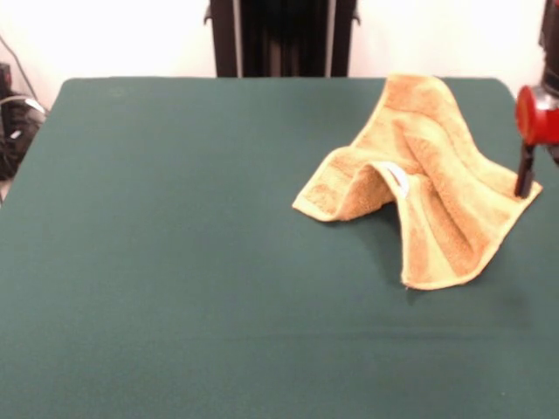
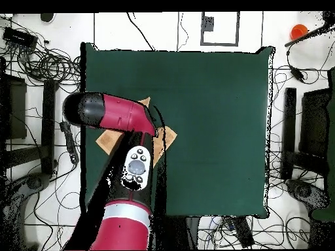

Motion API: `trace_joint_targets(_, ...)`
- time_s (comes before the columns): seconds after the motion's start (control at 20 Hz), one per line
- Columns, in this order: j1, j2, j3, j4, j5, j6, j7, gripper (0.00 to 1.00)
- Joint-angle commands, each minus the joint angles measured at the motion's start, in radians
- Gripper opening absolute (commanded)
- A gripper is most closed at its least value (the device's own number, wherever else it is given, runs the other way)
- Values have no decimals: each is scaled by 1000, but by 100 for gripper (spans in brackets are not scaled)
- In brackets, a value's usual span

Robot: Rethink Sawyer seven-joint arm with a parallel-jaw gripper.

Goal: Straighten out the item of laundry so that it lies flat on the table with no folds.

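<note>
The golden-orange towel (image 1: 437, 175) lies crumpled at the right rear of the dark green table (image 1: 175, 262). It is humped up, with a fold arching over a gap and a small white label (image 1: 397, 177) showing at the fold. My gripper (image 1: 526, 179) comes down at the picture's right edge, with its tip at the towel's right corner. Only its red body and one dark tip show, so I cannot tell if it is open or shut. In the overhead view my arm (image 2: 124, 117) covers most of the towel (image 2: 108, 140); only its corners stick out.
The black pedestal (image 1: 281, 35) stands behind the table's far edge. The towel lies close to the table's right edge in the front view. Cables and gear (image 2: 39, 59) ring the table (image 2: 209, 131) on the floor. A small orange object (image 2: 299, 30) sits off the table.
</note>
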Motion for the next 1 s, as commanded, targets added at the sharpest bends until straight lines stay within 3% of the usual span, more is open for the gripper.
trace_joint_targets(0.05, -21, 33, 135, 61, -31, -11, 116, 100)
trace_joint_targets(1.0, -64, 2, 163, 62, -81, 49, 81, 100)
